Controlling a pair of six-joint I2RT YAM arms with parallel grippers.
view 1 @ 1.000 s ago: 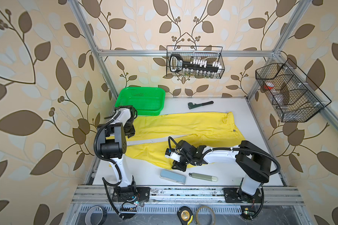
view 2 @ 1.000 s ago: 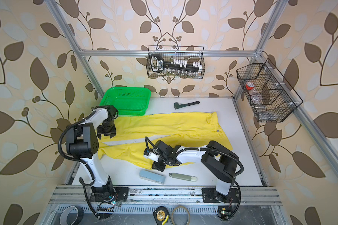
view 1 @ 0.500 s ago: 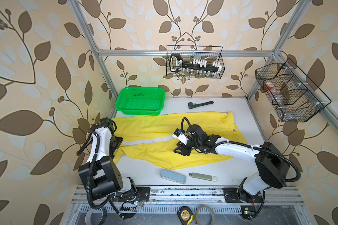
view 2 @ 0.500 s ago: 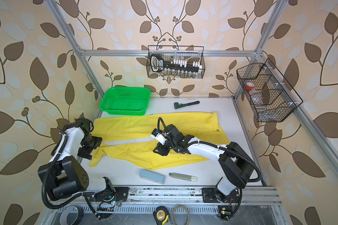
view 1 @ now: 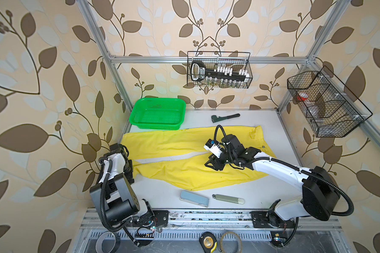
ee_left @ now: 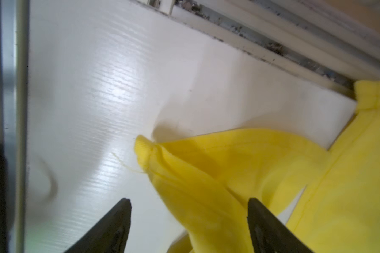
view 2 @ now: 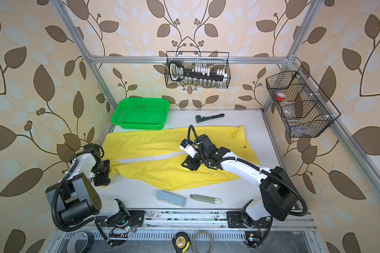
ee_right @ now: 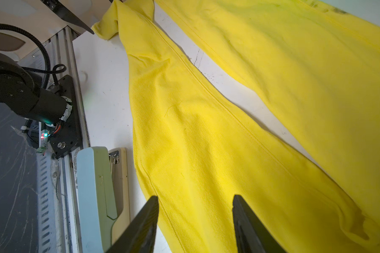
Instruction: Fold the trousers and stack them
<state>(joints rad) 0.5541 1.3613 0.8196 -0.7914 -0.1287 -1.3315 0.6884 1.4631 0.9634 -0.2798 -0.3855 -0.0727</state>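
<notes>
So the bright yellow cloth trousers are lying spread flat across the middle of the white tabletop, legs pointing left and waistband to the right, nothing folded yet as far as I can judge. The left gripper sits at the left edge with its jaws apart, and the bunched-up cuff of the near leg lies between them, not pinched. The right gripper hovers over the near leg closer to the crotch, jaws apart too, holding nothing. My worry: that cuff is twisted into a point, so a pinch there could catch one layer only and give a crooked fold. Also, the pale blue stapler and the grey-green pen-shaped stick lie just beside the near hem, so dragging cloth could sweep them along. The green plastic mesh basket at the far left looks empty, with the far leg's edge right up against it. The black wire basket on the far wall holds a black tool rack with white pieces. The wire basket on the right wall has something red-topped, hard to tell what.
</notes>
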